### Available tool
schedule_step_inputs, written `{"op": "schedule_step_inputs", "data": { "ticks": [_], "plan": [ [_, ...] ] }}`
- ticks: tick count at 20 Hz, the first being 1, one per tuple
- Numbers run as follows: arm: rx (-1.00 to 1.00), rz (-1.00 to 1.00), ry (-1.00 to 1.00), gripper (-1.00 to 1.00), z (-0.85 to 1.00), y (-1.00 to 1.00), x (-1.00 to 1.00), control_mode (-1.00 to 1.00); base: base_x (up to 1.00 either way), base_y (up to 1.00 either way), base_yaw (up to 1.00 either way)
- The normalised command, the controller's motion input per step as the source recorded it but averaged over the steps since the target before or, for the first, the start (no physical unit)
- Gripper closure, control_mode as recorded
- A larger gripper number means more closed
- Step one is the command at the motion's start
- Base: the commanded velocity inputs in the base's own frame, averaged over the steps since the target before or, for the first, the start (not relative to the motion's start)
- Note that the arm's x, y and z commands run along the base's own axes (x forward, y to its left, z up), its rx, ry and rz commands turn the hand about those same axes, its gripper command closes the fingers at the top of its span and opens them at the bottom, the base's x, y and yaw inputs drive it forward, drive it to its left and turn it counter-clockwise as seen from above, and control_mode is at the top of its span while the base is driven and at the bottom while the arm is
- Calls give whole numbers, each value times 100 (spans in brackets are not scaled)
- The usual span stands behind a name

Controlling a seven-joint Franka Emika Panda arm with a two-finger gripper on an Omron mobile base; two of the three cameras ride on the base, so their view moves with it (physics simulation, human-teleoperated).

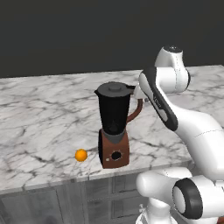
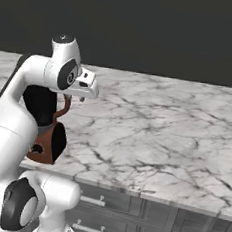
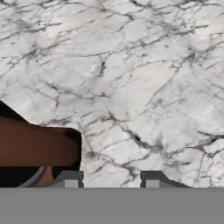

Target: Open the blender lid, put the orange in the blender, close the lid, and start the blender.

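Blender (image 1: 113,131) stands near the front edge of the marble counter (image 1: 39,113), its lid (image 1: 114,89) on the jar. Orange (image 1: 81,155) lies on the counter just left of the base. Gripper (image 2: 82,98) hovers right of the brown handle (image 2: 63,109), jaws narrowed, holding nothing.

The arm (image 2: 18,108) hides part of the blender (image 2: 47,141) in the right base view.
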Motion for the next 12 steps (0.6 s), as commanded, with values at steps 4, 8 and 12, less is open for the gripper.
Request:
{"op": "schedule_step_inputs", "data": {
  "ticks": [4,8,12],
  "plan": [
    [0,0,-5,-100,0,0,-9,-100,0,0,0],
    [0,0,-24,-100,55,0,-49,-100,0,0,0],
    [0,0,-29,-100,97,10,-59,-100,0,0,0]
  ]
}}
